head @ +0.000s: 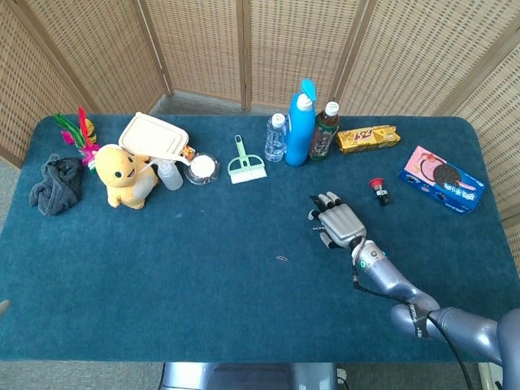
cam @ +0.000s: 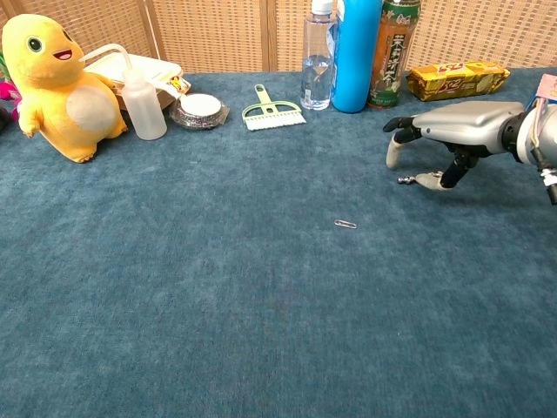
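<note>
Silvery and small, the bead chain was the thing the right hand stood over; in the chest view it lay flat on the blue cloth of the table, its long axis running roughly left to right, and only its left end showed, poking out just left of the thumb tip, which rested on or against the rest of it. The fingers arched downward a little further left and back, spread and apart from one another, their tips near the cloth, so the chain lay between thumb and fingers, under the palm; whether anything was truly pinched I could not tell, and the chain looked to be lying on the table, not lifted. A paper clip lay nearer the camera, well apart. In the head view the right hand appeared palm down, fingers fanned toward the bottles, and hid all but a small end of the chain; the paper clip lay to its left. The blue bottle and the small red item stood farther off. Only a tip of the left hand showed, at the head view's left edge, leaving the right as the only one near the chain
</note>
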You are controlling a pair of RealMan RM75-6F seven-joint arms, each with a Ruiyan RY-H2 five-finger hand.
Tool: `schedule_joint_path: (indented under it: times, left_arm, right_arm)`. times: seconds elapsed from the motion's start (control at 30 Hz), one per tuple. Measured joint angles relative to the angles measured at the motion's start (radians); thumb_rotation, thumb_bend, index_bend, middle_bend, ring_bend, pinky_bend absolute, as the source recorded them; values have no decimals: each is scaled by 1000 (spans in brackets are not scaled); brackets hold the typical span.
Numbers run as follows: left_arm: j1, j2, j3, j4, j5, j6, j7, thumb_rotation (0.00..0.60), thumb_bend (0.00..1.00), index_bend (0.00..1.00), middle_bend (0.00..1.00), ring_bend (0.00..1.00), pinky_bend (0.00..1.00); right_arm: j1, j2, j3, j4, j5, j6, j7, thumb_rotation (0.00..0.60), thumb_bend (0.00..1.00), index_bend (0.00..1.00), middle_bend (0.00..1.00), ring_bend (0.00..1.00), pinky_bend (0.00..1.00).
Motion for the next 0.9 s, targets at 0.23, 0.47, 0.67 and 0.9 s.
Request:
schedule_joint_path:
  times: [0.23,0.47,0.67,0.9]
  left_arm:
    - [1,1,1,1,3,3,-4,600,363,0,0,0,46]
    - [1,1,2,1,4,2,-5,600,363,0,0,0,46]
    - [1,1,1,2,3,2,-5,600,363,0,0,0,46]
    - [0,1,1,2,2,1,-4,600,363,0,0,0,46]
  right_arm:
    - [1,-7,6,7,2,-3,0,600,516,256,0,0,0]
    - [9,-6,15,-2,20,-12,-17,600,515,27,0,0,0]
    - [16,-2,24,-17,56,-11,-55,600,439,18,0,0,0]
    - [17,4,22,-30,92,2,-113,600,94,0,0,0,0]
